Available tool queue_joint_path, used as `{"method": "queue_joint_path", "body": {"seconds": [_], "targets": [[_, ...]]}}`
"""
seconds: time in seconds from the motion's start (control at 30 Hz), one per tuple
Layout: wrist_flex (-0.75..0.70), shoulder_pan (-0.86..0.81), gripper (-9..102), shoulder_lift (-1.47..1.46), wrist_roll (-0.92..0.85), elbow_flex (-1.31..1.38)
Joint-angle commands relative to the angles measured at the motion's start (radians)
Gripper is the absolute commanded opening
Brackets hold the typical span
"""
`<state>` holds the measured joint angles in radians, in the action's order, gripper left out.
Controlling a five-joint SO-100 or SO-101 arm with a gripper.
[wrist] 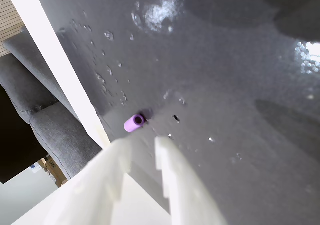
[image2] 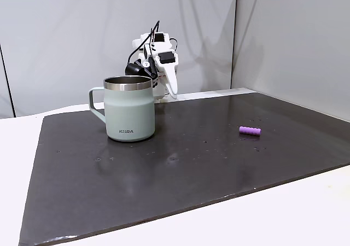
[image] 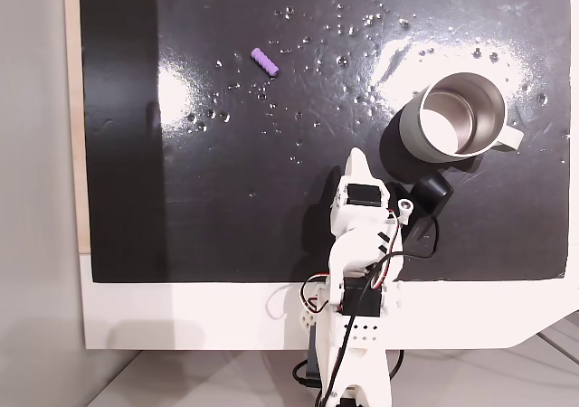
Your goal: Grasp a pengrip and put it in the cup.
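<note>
The light-purple ribbed pengrip (image: 265, 61) lies on the black mat toward the far left in a fixed view, and at the right (image2: 250, 130) in the other. The cup (image: 409, 128), a pale grey mug with a steel interior and side handle, stands upright and empty at the right; the side-on fixed view shows the cup (image2: 129, 112) in front of the arm. My gripper (image: 359, 156) hovers low near the arm's base, left of the cup, holding nothing. In the wrist view its white fingertips (wrist: 144, 142) stand slightly apart, with the pengrip (wrist: 134, 122) just beyond them.
The black mat (image: 226, 208) is speckled with small shiny droplets, densest at the far side. A white table border (image: 181, 317) runs along the arm's side. A grey wall (image2: 65, 33) stands behind the arm. A grey sofa (wrist: 35, 110) lies past the mat's edge.
</note>
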<state>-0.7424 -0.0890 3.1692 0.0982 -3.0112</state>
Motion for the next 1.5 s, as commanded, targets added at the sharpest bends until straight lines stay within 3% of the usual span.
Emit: {"method": "queue_joint_path", "body": {"seconds": [0.0,0.33,0.5,0.8,1.03,1.47], "targets": [[-0.002,0.066,0,0.009,-0.091,0.006],[0.0,0.069,0,0.009,-0.101,0.006],[0.029,0.167,0,-0.005,-0.158,0.104],[-0.048,0.425,0,-0.719,-0.08,0.726],[-0.138,0.532,0,-1.137,-0.035,1.118],[-0.293,0.558,0,-1.695,0.066,1.674]]}}
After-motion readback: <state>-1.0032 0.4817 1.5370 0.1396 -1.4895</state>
